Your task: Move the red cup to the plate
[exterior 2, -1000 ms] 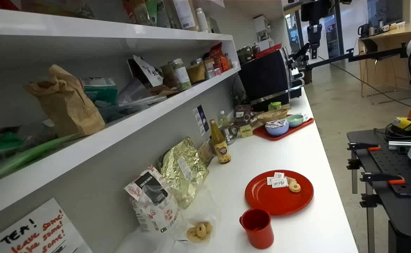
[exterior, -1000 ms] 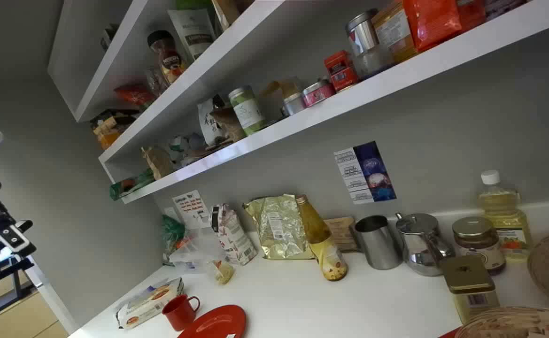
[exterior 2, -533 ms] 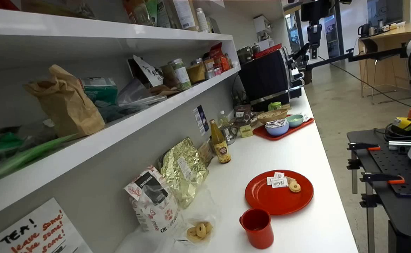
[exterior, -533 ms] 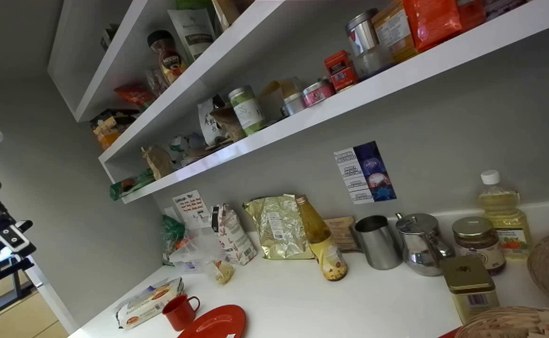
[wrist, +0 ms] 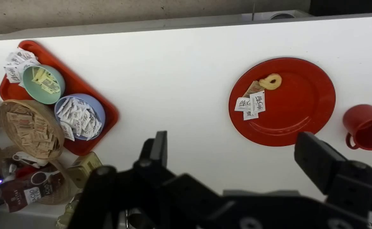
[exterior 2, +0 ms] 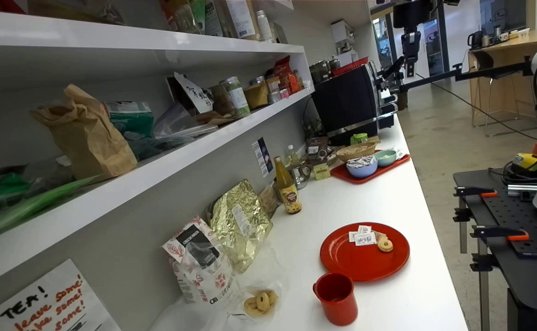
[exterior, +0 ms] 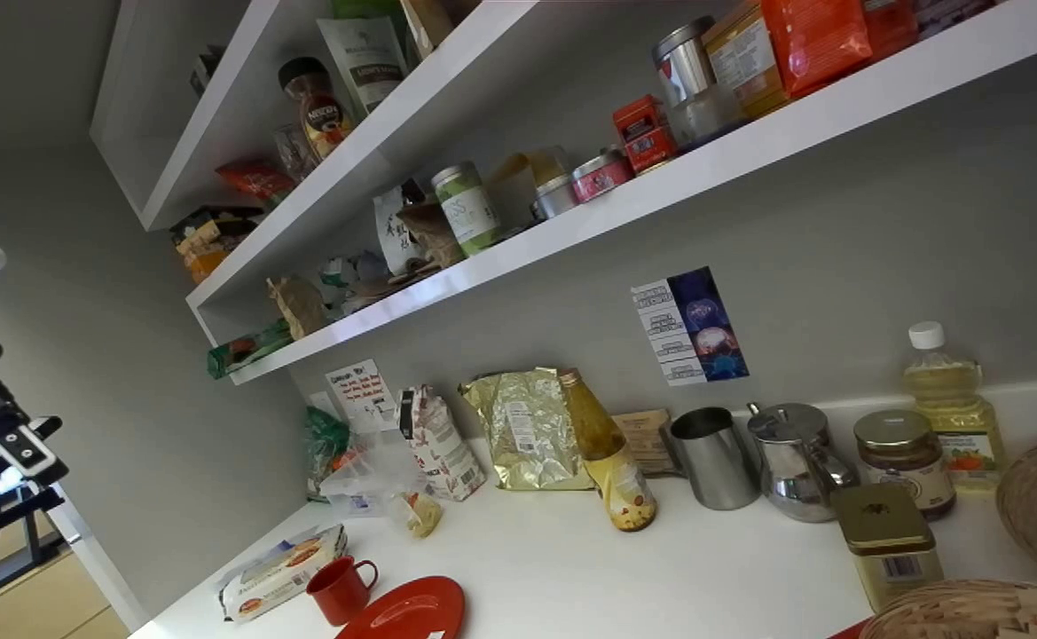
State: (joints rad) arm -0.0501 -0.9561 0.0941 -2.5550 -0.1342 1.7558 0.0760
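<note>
The red cup (wrist: 359, 114) stands upright just beside the plate (wrist: 303, 101), a strip of counter (wrist: 173, 89) between them; its side handle (wrist: 348, 142) points toward the wall (exterior 2: 112, 257). The gripper (wrist: 235, 147) hangs well above the plate's level, its fingers (wrist: 159, 148) spread wide with nothing between them. The cup is presumably stiff and fairly light, its glossy skin likely to slip under a weak pinch; whether it is enamel or ceramic — and so how readily it chips — cannot be told. A hold across the body below the lip, clear of the handle, appears soundest. Lettering: white packets (wrist: 257, 101) on the plate, near a ring-shaped biscuit (wrist: 264, 83), read "McCafé"; a dark pouch (wrist: 15, 187), well apart from the plate on the side away from the cup, seems to read "CACAO". A paper sign (exterior 2: 50, 301), farther from the plate than the cup is, bears "TEA! leave some! take some!" A jar (exterior: 316, 111) high above the plate's level reads "NESCAFÉ"; most other print is too blurred to make out.
</note>
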